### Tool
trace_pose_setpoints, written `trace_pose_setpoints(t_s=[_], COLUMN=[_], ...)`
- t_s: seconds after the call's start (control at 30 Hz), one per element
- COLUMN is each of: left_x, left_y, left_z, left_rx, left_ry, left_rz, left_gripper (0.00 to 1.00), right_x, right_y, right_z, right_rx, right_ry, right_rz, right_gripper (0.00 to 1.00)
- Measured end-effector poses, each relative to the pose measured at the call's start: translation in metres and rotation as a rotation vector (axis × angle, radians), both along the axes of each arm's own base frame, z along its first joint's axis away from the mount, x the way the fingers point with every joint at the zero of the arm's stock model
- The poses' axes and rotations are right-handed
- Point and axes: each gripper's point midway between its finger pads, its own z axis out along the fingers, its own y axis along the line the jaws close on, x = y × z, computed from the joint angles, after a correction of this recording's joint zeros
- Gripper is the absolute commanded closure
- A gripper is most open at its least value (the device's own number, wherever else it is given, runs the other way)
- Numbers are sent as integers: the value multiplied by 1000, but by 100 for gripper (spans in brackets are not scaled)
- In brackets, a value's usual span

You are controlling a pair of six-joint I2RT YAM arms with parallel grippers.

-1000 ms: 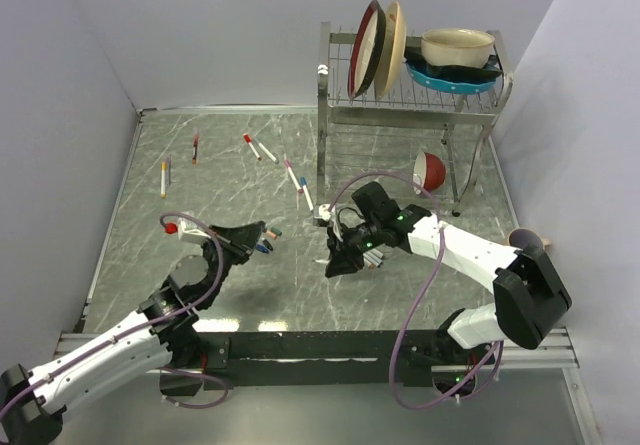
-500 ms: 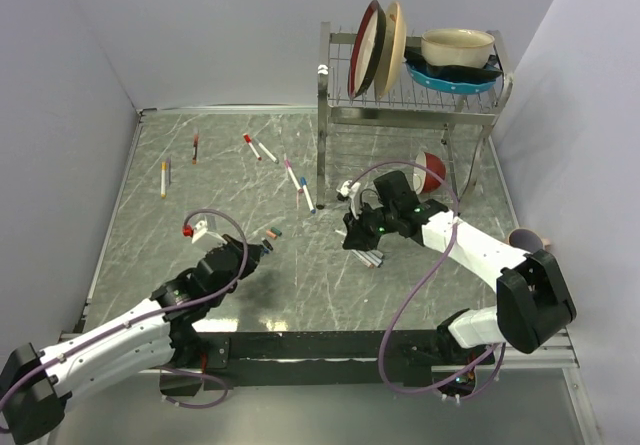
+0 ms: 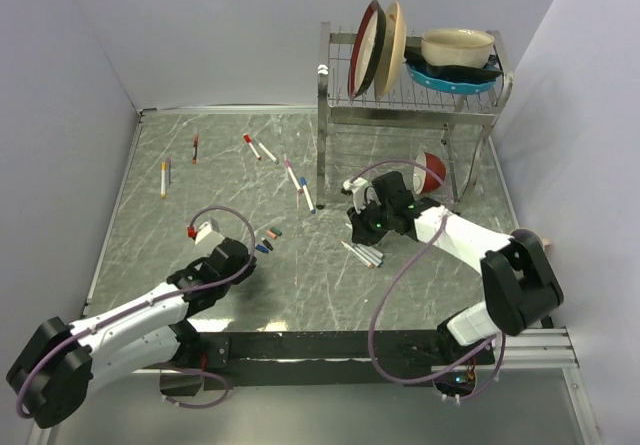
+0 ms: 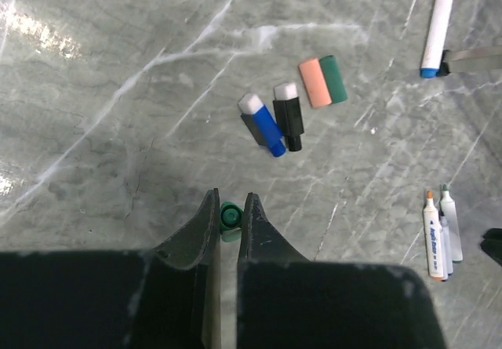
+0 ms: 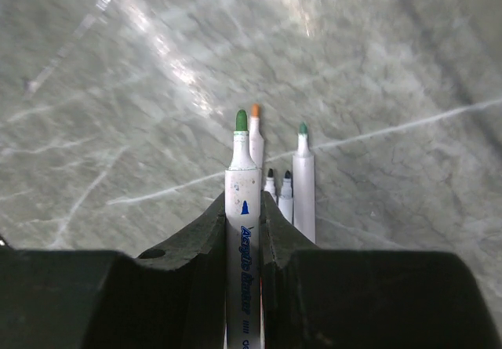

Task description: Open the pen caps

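Two lie flat, long axes nearly parallel: blue cap point(image 4: 263, 125), black cap point(image 4: 289, 118).

Green cap point(image 4: 230, 217) pinched in left gripper point(image 4: 229, 201), near left, blue cap point(image 4: 263, 125) and black cap point(image 4: 289, 117) lying together just beyond, orange cap point(image 4: 313, 83) touching dark green cap point(image 4: 333, 78)

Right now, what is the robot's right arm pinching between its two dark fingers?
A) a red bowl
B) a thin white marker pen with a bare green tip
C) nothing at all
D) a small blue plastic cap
B: the right wrist view shows the right gripper shut on the thin white marker pen, its green tip bare; the small green plastic cap sits between the fingers of the left gripper.
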Motion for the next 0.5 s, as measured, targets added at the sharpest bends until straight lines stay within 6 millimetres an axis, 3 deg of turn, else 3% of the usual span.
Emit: trace_pose_setpoints(t_s=[0.2, 0.5], left_x=[4, 11], left_y=[-1, 2], left_z=[-6, -21], left_rx=[-21, -10], left_ry=[28, 72], left_rz=[3, 8], left_gripper=[80, 68], right_x=[-9, -8], right_y=[-11, -14], right_z=[-38, -41], right_rx=[-88, -117], right_ry=[118, 130], right_rz=[-20, -32], right_gripper=[96, 85])
